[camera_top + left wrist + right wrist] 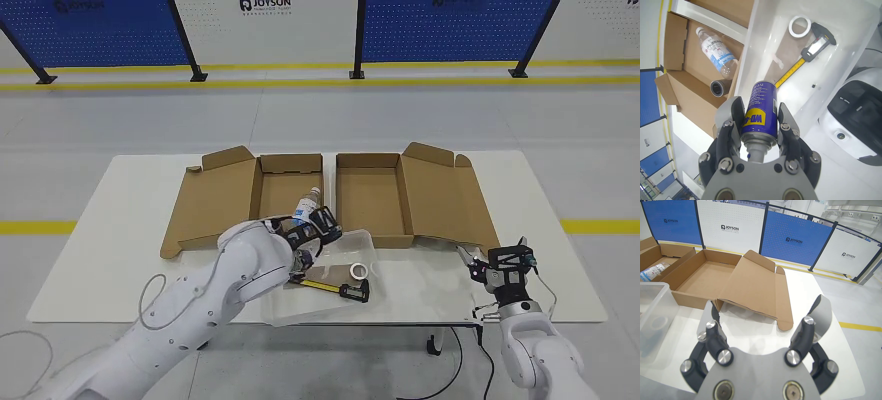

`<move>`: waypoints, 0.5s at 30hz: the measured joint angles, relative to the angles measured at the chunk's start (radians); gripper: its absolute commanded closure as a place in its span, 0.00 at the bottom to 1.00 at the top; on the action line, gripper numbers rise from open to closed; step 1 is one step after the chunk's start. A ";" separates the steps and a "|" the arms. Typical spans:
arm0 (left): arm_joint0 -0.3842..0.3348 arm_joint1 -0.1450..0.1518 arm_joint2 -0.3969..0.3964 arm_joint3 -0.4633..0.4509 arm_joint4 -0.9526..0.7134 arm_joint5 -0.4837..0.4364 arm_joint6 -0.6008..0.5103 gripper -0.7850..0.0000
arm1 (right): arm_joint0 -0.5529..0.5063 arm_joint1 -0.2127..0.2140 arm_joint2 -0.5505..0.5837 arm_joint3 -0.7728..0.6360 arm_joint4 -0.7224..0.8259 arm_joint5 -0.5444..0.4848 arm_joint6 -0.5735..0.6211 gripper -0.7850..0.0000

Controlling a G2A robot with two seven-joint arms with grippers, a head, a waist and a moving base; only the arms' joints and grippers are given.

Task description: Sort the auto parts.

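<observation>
My left gripper [760, 105] is shut on a blue spray can [762, 111], held above the edge between the clear plastic bin [761, 28] and the left cardboard box [676, 47]. In the top view this gripper [312, 232] hangs at the bin's far left corner. In the left box lie a clear water bottle [717, 51] and a metal cylinder [717, 88]. The bin holds a white tape roll [799, 26] and a caliper with a yellow scale [815, 49]. My right gripper [766, 303] stands open and empty over the table's front right [497, 272].
The right cardboard box [702, 275] is open with a bare floor, its lid flap [757, 291] folded out toward my right gripper. Both boxes [285, 190] [370, 200] stand behind the bin [300, 305]. The table edge runs close to the right of the right gripper.
</observation>
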 measured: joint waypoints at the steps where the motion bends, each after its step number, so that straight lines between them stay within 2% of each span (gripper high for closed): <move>1: -0.004 -0.001 -0.006 0.007 0.009 0.014 0.015 1.00 | 0.000 0.000 0.000 0.000 0.000 0.000 0.000 0.00; 6: -0.030 -0.013 0.004 0.047 0.088 0.074 0.053 1.00 | 0.000 0.000 0.000 0.000 0.000 0.000 0.000 0.00; 15: -0.103 -0.062 0.073 0.176 0.165 0.176 0.112 1.00 | 0.000 0.000 0.000 0.000 0.000 0.000 0.000 0.00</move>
